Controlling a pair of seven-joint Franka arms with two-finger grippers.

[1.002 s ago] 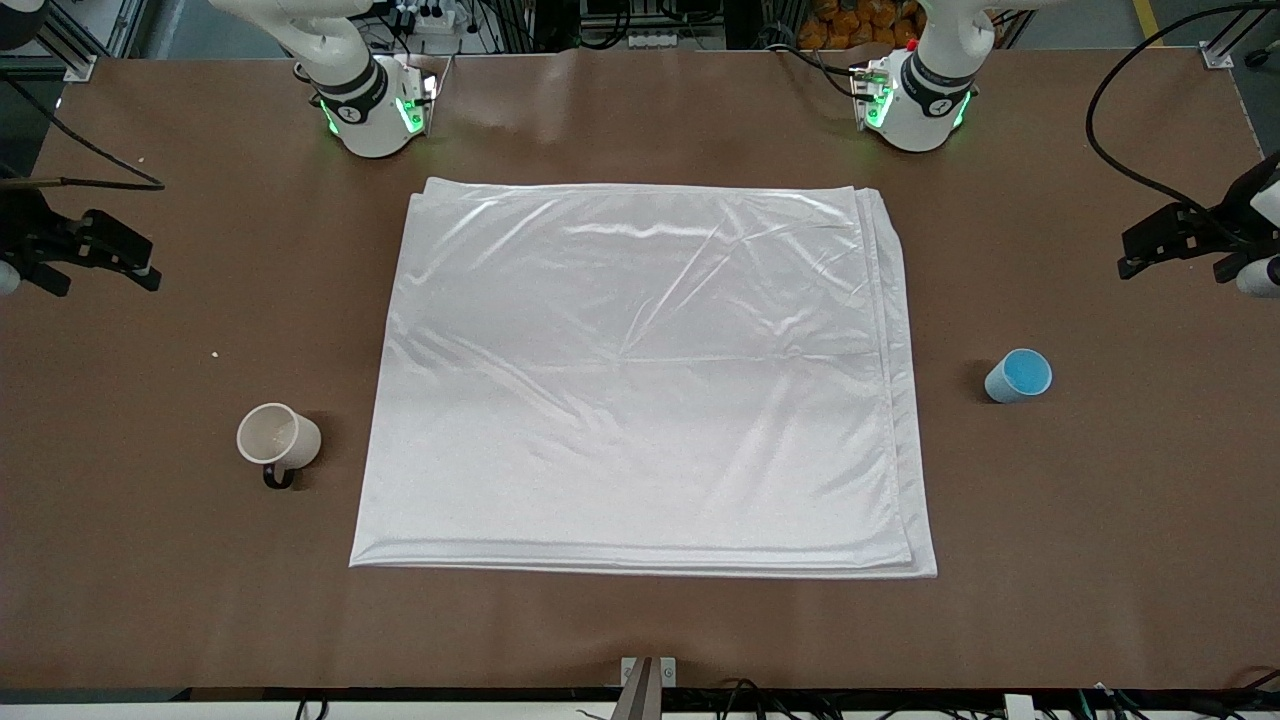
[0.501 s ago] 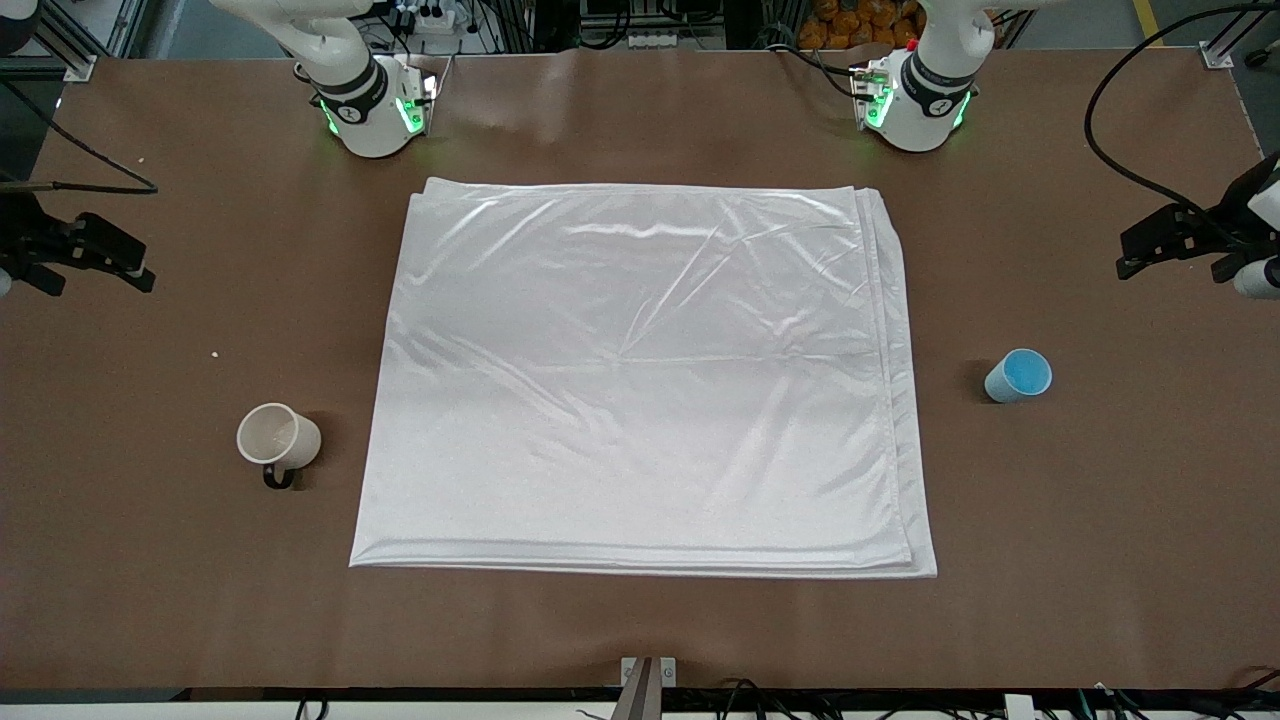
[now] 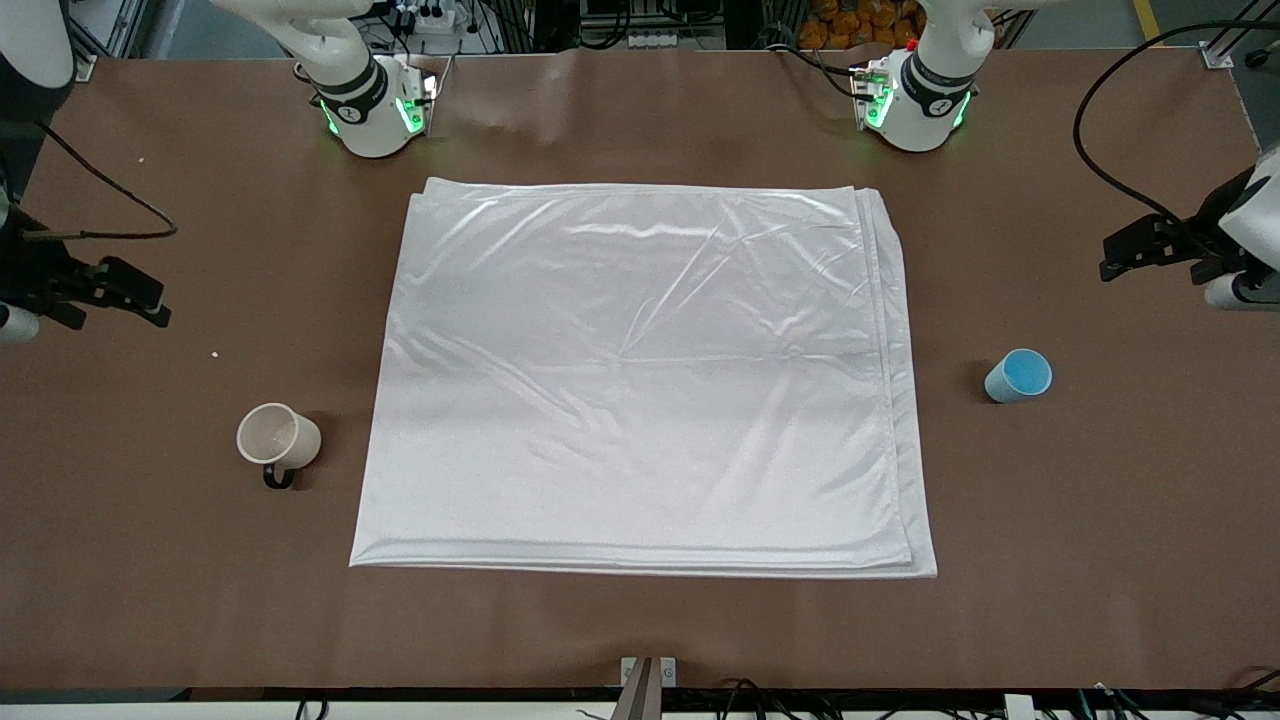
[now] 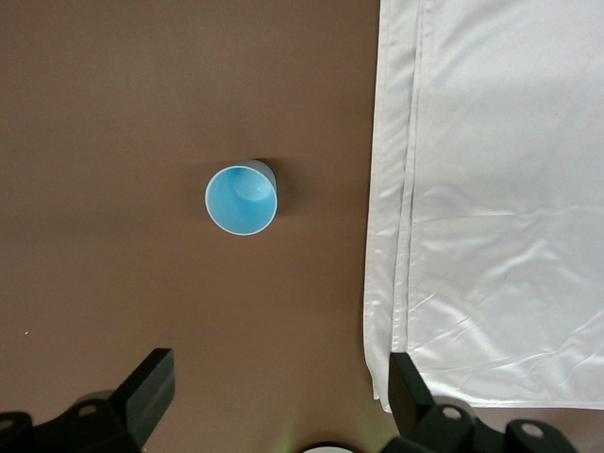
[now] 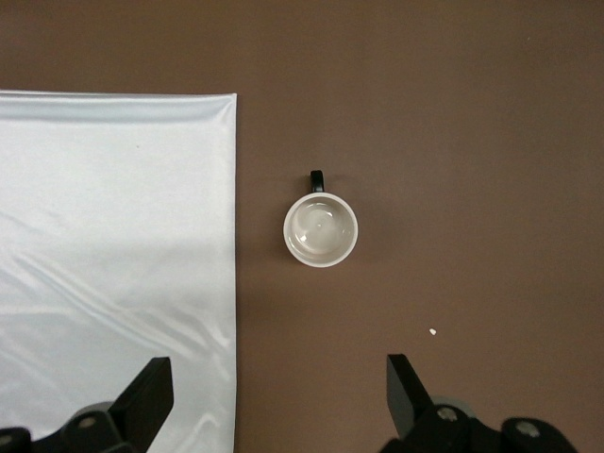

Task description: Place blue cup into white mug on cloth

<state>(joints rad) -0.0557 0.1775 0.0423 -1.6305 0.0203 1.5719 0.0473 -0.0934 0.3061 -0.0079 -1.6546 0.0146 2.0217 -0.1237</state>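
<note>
The left gripper (image 4: 274, 401) hangs with fingers spread above bare table near the upright blue cup (image 3: 1018, 376), at the left arm's end. The right gripper (image 5: 274, 401), also spread, hangs near the upright white mug (image 3: 277, 437). The cloth (image 3: 640, 380) lies flat between them.

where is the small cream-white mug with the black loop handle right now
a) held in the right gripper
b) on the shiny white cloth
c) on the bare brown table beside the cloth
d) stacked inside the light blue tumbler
c: the cream-white mug with the black loop handle stands on the bare brown table, beside the shiny white cloth toward the right arm's end, untouched.
</note>
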